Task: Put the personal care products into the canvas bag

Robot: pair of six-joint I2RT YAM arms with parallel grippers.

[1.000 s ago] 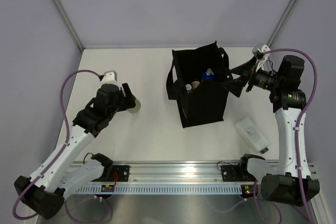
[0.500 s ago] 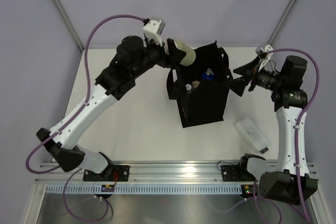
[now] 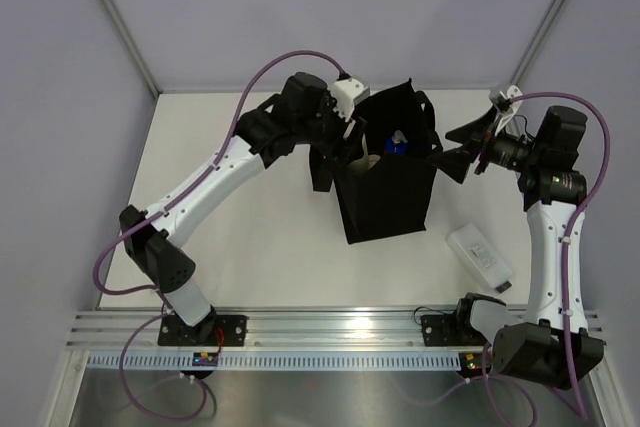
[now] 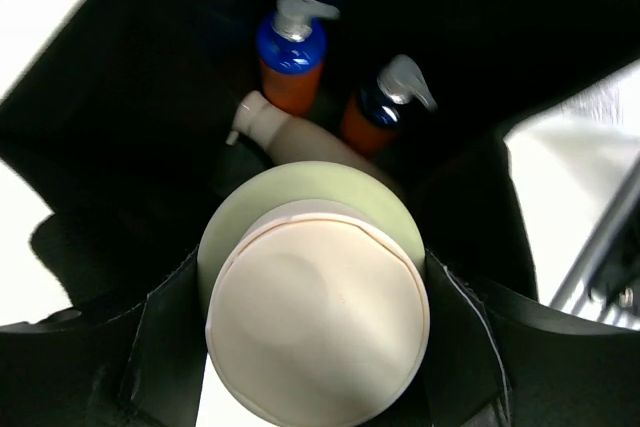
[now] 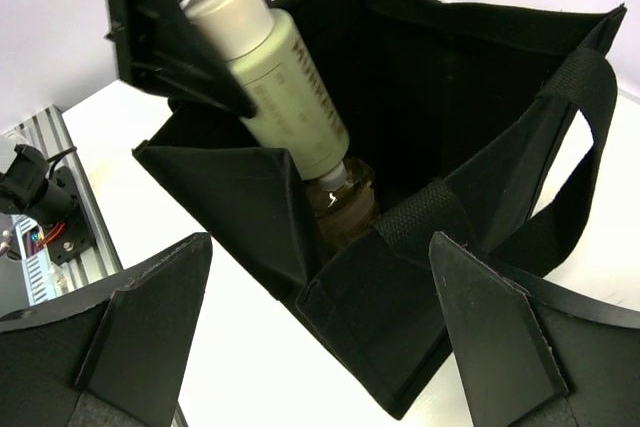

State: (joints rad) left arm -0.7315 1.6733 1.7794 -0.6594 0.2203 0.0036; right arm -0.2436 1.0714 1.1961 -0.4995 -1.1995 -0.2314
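Left fingers (image 5: 170, 37) are clamped on the sides of a pale green bottle (image 5: 285, 87), a fairly wide grip. They hang over the left rim of the canvas bag (image 3: 385, 197).

Key relation: the bottle's long axis is tilted, not plumb. Its base end points down and is already inside the bag mouth. Its cream cap end points up toward the left wrist. It leans from the bag's left rim in toward the bag's middle.

Inside the bag, below the base, are a blue-and-orange bottle (image 4: 290, 57), an orange pump bottle (image 4: 375, 112) and a cream bottle (image 4: 290, 137) lying on its side. The right wrist view shows something brownish right under the base; can't tell if they touch.

Judgement: letting go here should drop it in. The lean may tip it onto the items below.

Right fingers (image 3: 458, 150) are spread wide and empty, just beside the bag's right side; contact with the bag is unclear.

A flat white bottle (image 3: 480, 255) lies on the bench (image 3: 250, 247), to the right of the bag and nearer the arm bases. It is outside the bag, and the right arm is the nearer one.
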